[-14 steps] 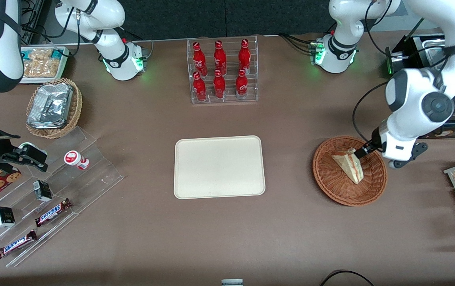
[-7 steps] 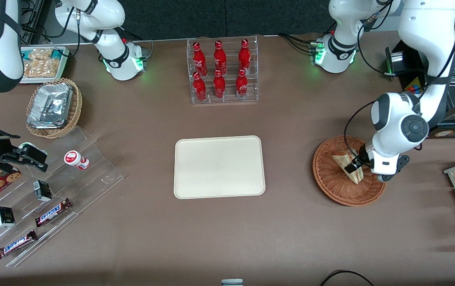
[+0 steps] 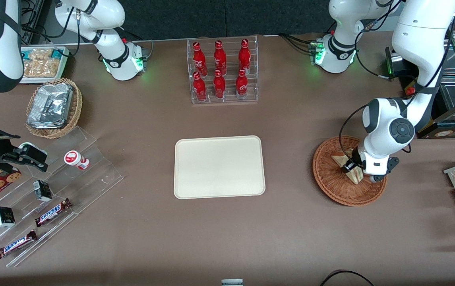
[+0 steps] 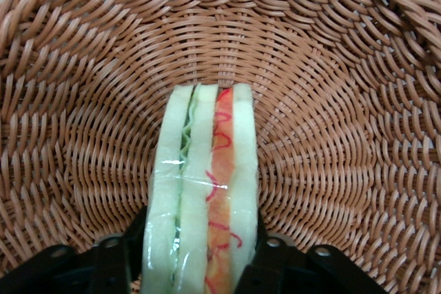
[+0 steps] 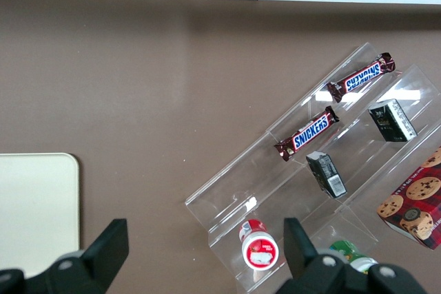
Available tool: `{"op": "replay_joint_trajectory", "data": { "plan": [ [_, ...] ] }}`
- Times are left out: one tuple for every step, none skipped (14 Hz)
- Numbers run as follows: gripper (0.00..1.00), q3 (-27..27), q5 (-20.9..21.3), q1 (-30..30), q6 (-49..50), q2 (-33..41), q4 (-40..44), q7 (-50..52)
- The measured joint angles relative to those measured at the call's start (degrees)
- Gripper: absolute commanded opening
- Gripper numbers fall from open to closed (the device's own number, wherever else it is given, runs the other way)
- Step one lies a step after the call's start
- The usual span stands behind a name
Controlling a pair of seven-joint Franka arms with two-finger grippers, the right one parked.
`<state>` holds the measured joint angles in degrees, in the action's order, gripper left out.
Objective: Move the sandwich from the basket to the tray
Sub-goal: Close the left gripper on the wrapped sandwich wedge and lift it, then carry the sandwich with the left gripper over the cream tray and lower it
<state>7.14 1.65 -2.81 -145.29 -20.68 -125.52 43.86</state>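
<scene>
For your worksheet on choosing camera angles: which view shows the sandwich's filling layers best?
The left wrist view: the sandwich fills it edge-on, between the fingers of the gripper, in the basket. The front view shows only a small wedge partly covered by the arm. The right wrist view misses it.

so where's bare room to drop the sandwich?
The tray is bare across its whole surface. Open table lies between it and the basket. The basket is crowded: the pincer straddles the sandwich there.
</scene>
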Motion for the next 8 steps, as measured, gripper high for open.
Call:
{"op": "replay_joint_trajectory", "data": {
  "plan": [
    [0.00, 0.00, 0.02, 0.00, 0.02, 0.19, 0.06, -0.02],
    [0.00, 0.04, 0.04, 0.00, 0.56, 0.56, 0.39, -0.20],
    [0.00, 0.14, 0.06, 0.00, 2.82, 1.17, 1.49, -0.57],
    [0.00, 0.35, 0.06, 0.01, 7.12, 2.03, 3.54, -1.01],
    [0.00, 0.75, 0.06, 0.09, 13.07, 3.00, 6.76, -1.44],
    [0.00, 1.53, 0.06, 0.43, 19.47, 3.86, 10.92, -1.76],
    [0.00, 2.59, 0.06, 1.12, 25.31, 4.41, 15.62, -1.83],
    [0.00, 3.75, 0.04, 2.39, 30.25, 4.61, 20.63, -1.84]
  ]
}}
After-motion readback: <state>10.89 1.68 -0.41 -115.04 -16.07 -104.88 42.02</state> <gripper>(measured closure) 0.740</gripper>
